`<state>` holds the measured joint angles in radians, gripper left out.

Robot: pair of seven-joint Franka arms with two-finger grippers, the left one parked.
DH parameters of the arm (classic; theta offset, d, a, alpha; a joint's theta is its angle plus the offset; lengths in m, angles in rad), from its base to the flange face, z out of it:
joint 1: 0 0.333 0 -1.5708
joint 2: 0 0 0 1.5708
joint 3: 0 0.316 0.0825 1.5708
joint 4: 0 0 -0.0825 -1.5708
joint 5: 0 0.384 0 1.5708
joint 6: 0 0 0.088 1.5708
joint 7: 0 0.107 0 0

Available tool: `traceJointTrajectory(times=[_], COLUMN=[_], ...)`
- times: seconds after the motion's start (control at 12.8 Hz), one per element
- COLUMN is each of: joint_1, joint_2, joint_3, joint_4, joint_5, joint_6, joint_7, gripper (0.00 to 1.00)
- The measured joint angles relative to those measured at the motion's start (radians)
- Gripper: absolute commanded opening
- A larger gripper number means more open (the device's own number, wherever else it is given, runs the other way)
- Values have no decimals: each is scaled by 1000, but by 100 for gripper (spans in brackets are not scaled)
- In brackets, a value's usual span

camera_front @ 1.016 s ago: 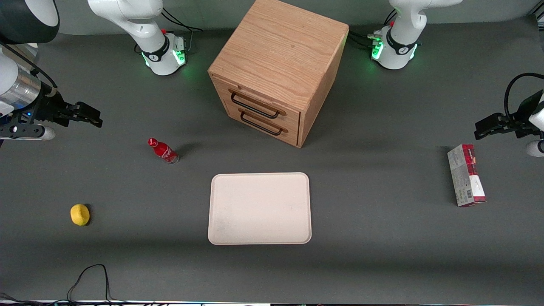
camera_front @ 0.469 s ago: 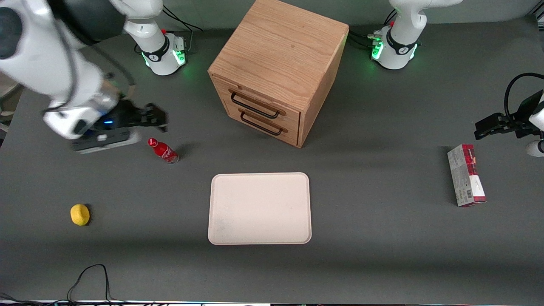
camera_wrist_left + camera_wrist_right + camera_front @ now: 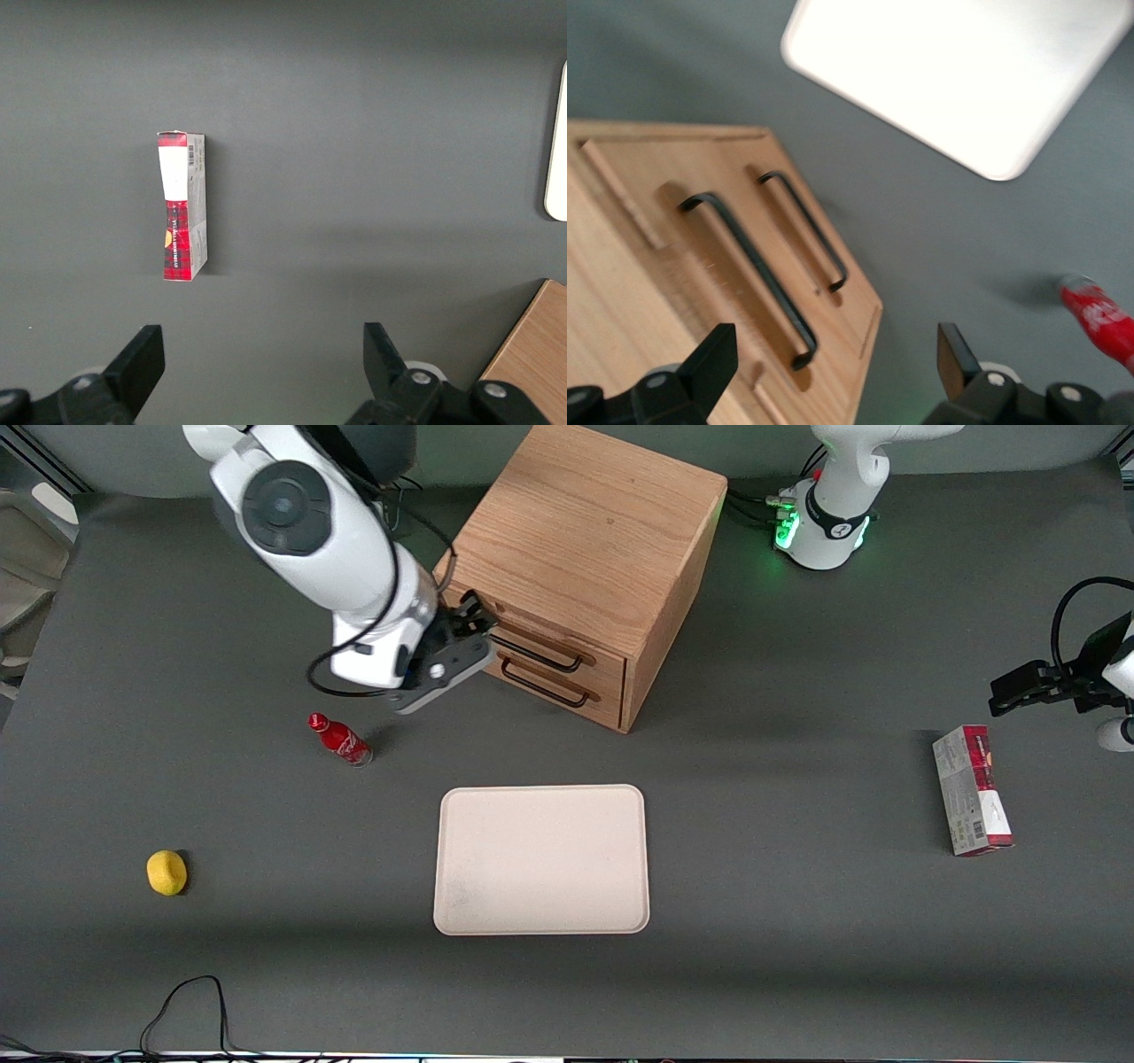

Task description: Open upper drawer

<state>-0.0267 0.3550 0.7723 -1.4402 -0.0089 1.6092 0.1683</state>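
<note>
The wooden cabinet [image 3: 585,540] stands at the back middle of the table with both drawers shut. The upper drawer [image 3: 567,645] has a long black wire handle [image 3: 542,657]; the lower drawer [image 3: 585,684] sits beneath it. My right gripper [image 3: 474,615] is open and empty, hovering just in front of the upper drawer, at the end of its handle toward the working arm. In the right wrist view the upper drawer's handle [image 3: 749,266] runs between my open fingers [image 3: 713,354], and the gripper [image 3: 833,363] is apart from it. The lower handle [image 3: 804,228] lies beside it.
A red bottle [image 3: 339,739] lies on the table nearer the front camera than the gripper; it also shows in the right wrist view [image 3: 1099,319]. A cream tray [image 3: 540,859] lies in front of the cabinet. A yellow lemon [image 3: 166,872] and a red-grey box [image 3: 970,788] lie at opposite table ends.
My right arm has swung in from the working arm's end of the table, past the red bottle, up to the cabinet's drawer front. Nothing else has moved.
</note>
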Motion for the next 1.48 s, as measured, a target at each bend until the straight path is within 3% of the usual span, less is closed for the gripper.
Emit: traceJointTrajectory(times=[0.39, 1.09, 1.48], joint_1=[11, 0, -2], joint_2=[77, 79, 79], joint_3=[61, 21, 15], joint_4=[-77, -221, -278], joint_5=[11, 11, 0], joint_6=[106, 249, 329], joint_7=[-71, -274, -297], gripper=[100, 100, 100])
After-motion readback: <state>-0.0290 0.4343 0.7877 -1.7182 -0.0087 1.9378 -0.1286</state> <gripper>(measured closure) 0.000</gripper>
